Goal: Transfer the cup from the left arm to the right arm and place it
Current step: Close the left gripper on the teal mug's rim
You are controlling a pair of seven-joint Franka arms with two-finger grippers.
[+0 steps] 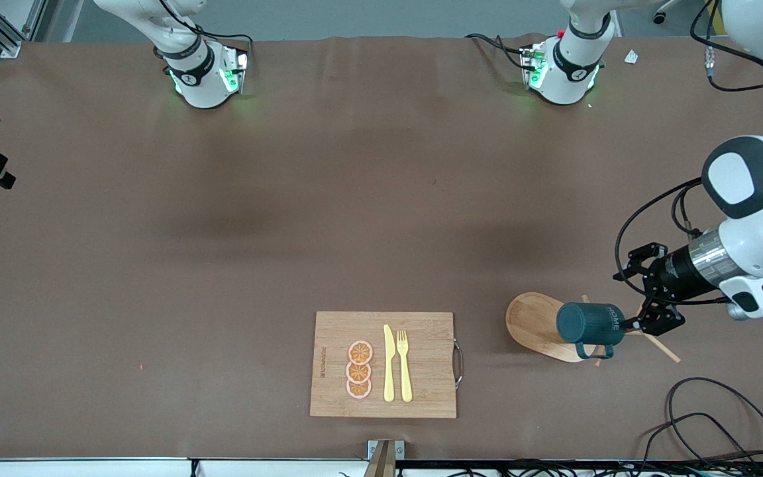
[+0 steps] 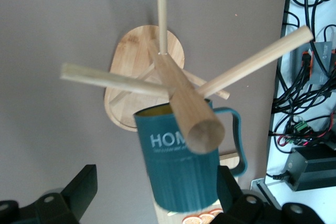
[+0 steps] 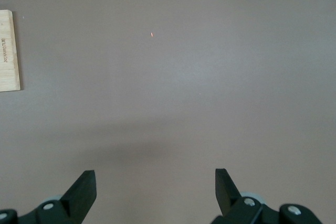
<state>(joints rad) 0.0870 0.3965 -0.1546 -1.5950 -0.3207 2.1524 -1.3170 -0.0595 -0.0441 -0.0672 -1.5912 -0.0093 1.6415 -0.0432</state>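
Note:
The cup [image 1: 590,324], dark teal and ribbed with white "HOME" lettering, hangs tilted on a wooden peg stand whose oval base [image 1: 530,321] rests toward the left arm's end of the table. My left gripper [image 1: 634,295] is open right beside the cup, level with it. In the left wrist view the cup [image 2: 181,171] shows between the spread fingers [image 2: 84,187], close to one of them, with the stand's thick post [image 2: 184,98] in front of it. My right gripper [image 3: 155,190] is at the far left edge of the front view and hangs open over bare table.
A bamboo cutting board [image 1: 421,331] lies beside the stand, toward the right arm's end. On it are three orange slices [image 1: 359,370], a yellow knife [image 1: 389,364] and a fork [image 1: 405,368]. Cables [image 1: 719,424] trail at the table's near corner.

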